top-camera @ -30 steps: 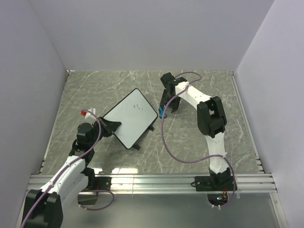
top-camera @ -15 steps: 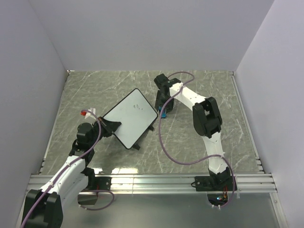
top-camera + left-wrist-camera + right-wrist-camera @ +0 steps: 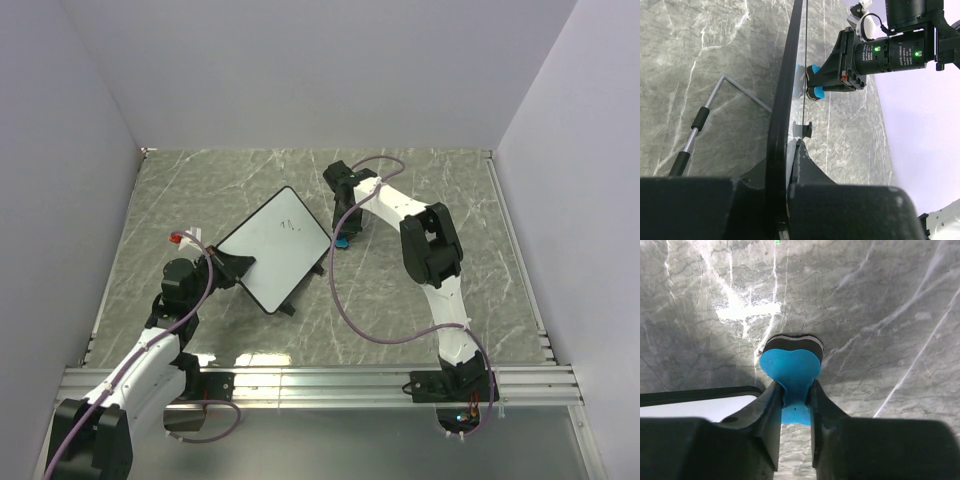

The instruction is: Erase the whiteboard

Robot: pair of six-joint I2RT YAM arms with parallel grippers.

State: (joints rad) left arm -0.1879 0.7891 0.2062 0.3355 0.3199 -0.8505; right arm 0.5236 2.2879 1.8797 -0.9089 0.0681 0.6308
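The grey marbled counter (image 3: 420, 290) carries the board (image 3: 275, 250), which sits a little left of its middle, turned cornerwise and tilted, its white face up toward the top camera. The left arm reaches in from the board's near-left side, and the left tool (image 3: 238, 267) is clamped narrow on that edge; the left wrist view shows the black frame edge-on between the fingers. The right arm arcs over from the board's right, and the right tool (image 3: 345, 225) hangs just beside the far-right corner, pinched tight on the blue eraser (image 3: 790, 367), whose dark pad faces the counter. Two black feet (image 3: 288, 310) stick out along the board's near-right edge. A few short black marks (image 3: 288, 226) lie near its far corner. A small red thing (image 3: 178, 238) lies left of the board, apart from it
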